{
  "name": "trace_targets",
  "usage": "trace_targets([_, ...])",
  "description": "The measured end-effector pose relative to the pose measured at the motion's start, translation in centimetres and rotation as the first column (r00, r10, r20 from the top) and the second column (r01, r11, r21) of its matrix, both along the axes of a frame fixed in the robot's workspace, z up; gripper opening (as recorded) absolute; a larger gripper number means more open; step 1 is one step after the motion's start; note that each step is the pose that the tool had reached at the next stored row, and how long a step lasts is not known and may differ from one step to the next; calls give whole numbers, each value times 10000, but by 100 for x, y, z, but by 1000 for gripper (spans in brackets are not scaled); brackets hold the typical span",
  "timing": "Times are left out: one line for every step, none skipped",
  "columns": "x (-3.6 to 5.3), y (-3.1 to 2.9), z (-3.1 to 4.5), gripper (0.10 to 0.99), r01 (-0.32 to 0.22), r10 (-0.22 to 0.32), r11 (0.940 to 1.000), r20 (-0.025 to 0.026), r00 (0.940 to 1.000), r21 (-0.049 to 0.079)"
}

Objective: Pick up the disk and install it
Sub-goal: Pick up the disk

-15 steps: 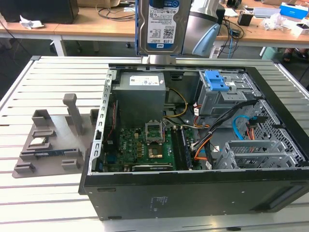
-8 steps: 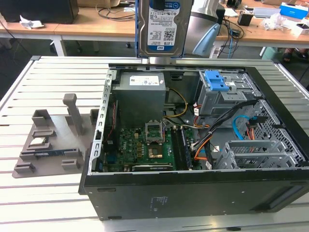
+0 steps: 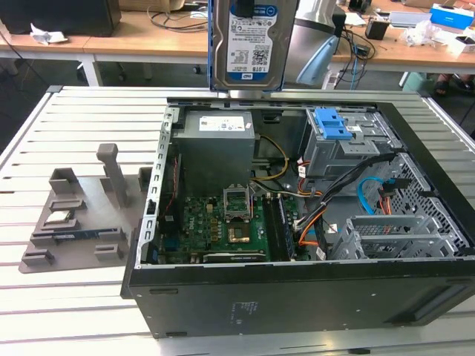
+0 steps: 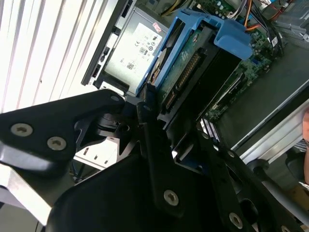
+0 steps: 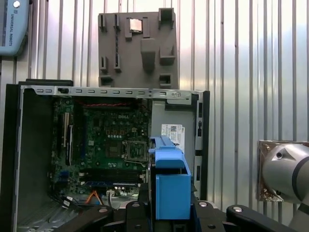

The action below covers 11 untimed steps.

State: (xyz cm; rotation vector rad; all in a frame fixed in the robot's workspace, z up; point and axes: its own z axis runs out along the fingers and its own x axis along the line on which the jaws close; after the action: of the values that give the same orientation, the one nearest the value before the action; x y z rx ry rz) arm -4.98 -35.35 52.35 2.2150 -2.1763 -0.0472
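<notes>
I have the claw (image 4: pixel 176 121) clamped tight on the disk (image 3: pixel 251 41) by its blue bracket (image 5: pixel 171 188), holding it upright above the open case (image 3: pixel 297 297) on the slatted tabletop (image 3: pixel 74 311).

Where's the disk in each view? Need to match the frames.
Exterior view: disk at top centre, upright above the computer case, label facing the camera.
Second wrist view: disk upper centre, circuit-board side showing, blue bracket around it.
First wrist view: disk bottom centre, blue bracket end towards the camera.
Shared landmark: power supply, grey box with white label.
</notes>
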Motion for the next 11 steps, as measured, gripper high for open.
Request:
trace_targets([0,-15,-1,365,0,0,10000,0,10000,0])
trace_targets([0,-39,-2,365,0,0,10000,-1,10000,-1])
trace_targets([0,-59,-4,365,0,0,10000,0,10000,0])
trace_targets([0,-77,-5,365,0,0,10000,0,10000,0])
trace_targets([0,-96,-5,365,0,0,10000,-1,10000,0])
trace_targets([0,-111,-6,365,-1,1,10000,-1,10000,0])
trace_targets([0,-121,-7,365,-1,1,10000,-1,10000,0])
trace_targets([0,-139,-8,365,0,0,10000,-1,10000,0])
trace_targets([0,-163,-9,365,0,0,10000,-1,10000,-1])
trace_targets([0,-182,-10,365,0,0,10000,0,10000,0])
trace_targets([0,-192,-11,365,-1,1,10000,0,10000,0])
